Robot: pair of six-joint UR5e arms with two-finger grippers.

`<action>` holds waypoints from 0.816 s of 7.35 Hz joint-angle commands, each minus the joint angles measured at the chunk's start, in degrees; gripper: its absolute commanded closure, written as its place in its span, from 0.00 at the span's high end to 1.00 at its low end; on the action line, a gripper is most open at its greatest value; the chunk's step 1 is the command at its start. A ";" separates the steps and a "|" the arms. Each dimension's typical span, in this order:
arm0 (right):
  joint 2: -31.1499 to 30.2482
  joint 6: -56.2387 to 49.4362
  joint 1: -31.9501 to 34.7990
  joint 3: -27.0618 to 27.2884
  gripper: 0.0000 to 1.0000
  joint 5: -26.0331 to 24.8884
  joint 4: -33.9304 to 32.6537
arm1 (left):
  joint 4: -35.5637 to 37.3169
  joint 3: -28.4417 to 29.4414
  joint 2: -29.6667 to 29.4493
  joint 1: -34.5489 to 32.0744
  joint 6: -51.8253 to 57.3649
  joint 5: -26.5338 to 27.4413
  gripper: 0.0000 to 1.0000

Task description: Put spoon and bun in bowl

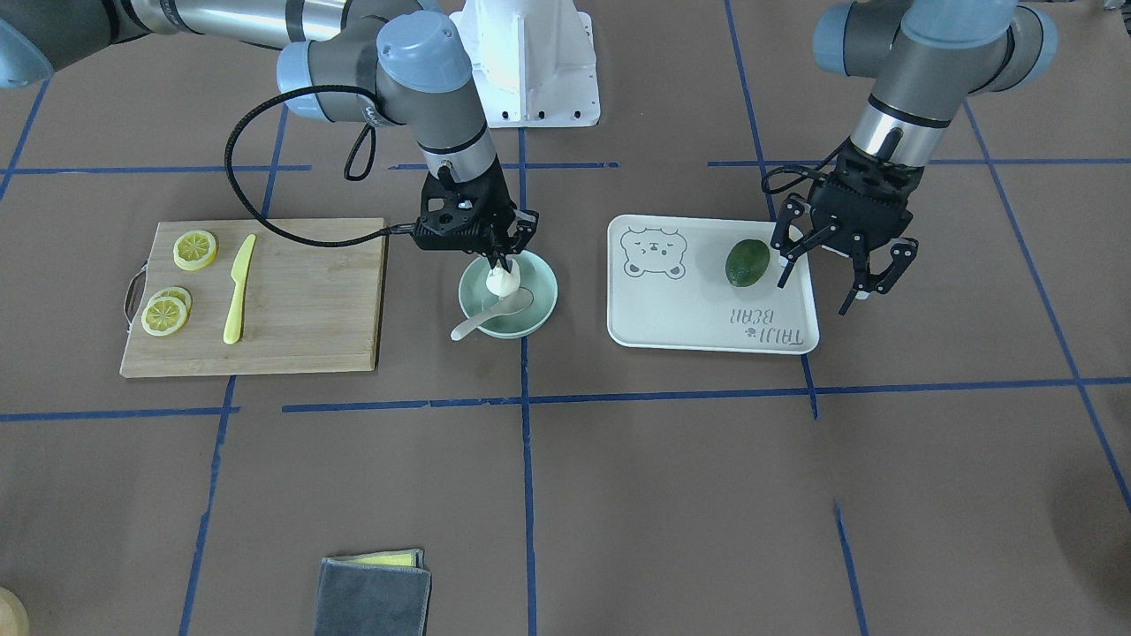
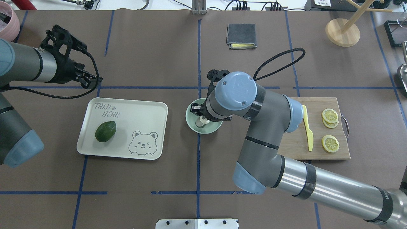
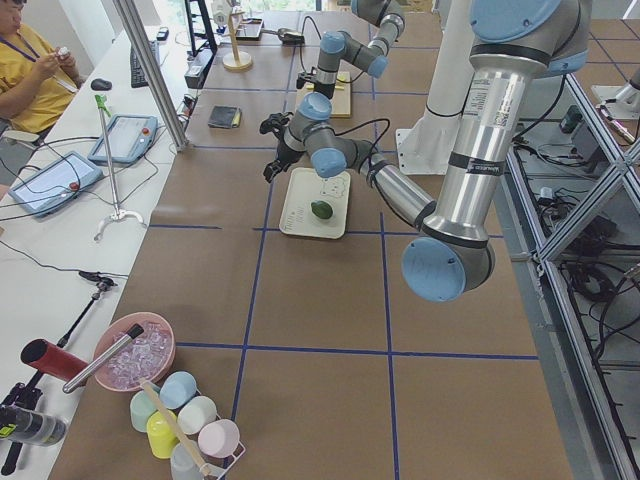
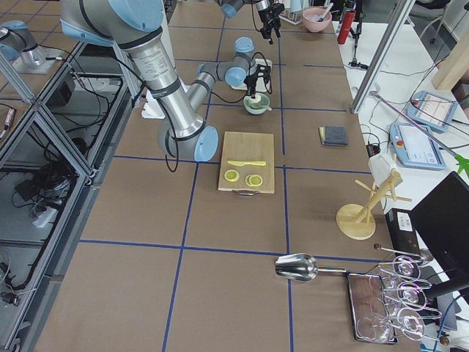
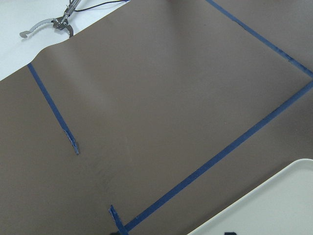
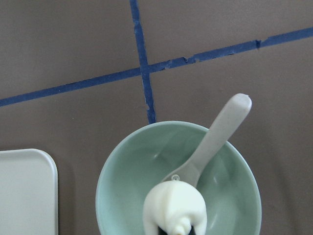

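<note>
The pale mint-green bowl stands at the table's middle. The off-white spoon lies in it, with its handle over the rim. My right gripper is shut on the white pleated bun and holds it just inside the bowl, above the spoon's scoop. In the right wrist view the bun hangs over the bowl and the spoon. In the overhead view my right wrist hides most of the bowl. My left gripper is open and empty, above the tray's edge.
A white bear tray holds a dark green avocado. A wooden cutting board carries lemon slices and a yellow knife. A folded grey cloth lies at the near edge. The white robot base stands behind the bowl.
</note>
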 commanded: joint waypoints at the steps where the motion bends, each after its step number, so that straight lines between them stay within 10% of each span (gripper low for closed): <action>1: 0.58 0.17 0.06 -0.81 0.71 0.01 0.15 | -0.03 0.03 0.00 0.04 0.00 0.00 0.76; 6: -10.33 -0.79 5.67 11.35 1.00 2.45 -0.20 | -0.20 -0.06 4.90 -9.31 11.02 -8.02 0.77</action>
